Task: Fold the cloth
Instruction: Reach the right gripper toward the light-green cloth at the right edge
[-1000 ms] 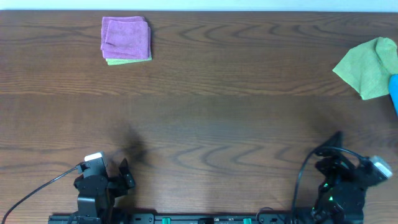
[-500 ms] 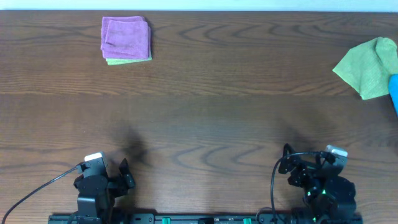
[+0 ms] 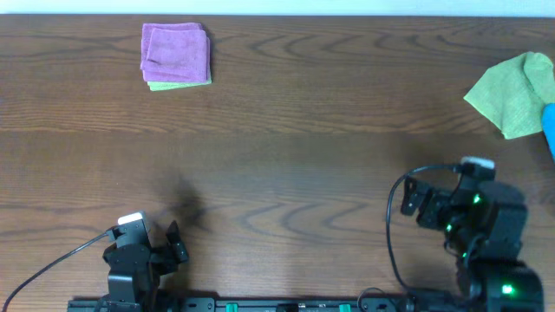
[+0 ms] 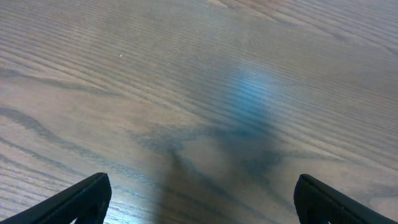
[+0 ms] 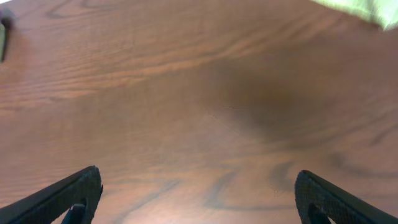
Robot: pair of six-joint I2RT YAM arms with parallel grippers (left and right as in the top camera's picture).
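Lying crumpled far right on the bench (image 3: 303,139), the cloth (image 3: 513,104) sits well ahead of the right end effector (image 5: 199,202), far from the left end effector (image 4: 199,202); both gape empty.

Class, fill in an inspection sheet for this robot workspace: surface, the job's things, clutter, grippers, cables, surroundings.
Surface: dark wood-grain table, no spills seen.
Job's things: lime-green cloth, rumpled and unfolded, at the far right.
Clutter: folded purple cloth stacked on a folded green cloth, far left; blue cloth beside the lime-green cloth.
Grippers: left gripper and right gripper open, nothing between the fingers.
Cables: black cable loops by the right arm; second black cable trails from the left arm.
Surroundings: pale strip beyond the far edge; nothing else seen.
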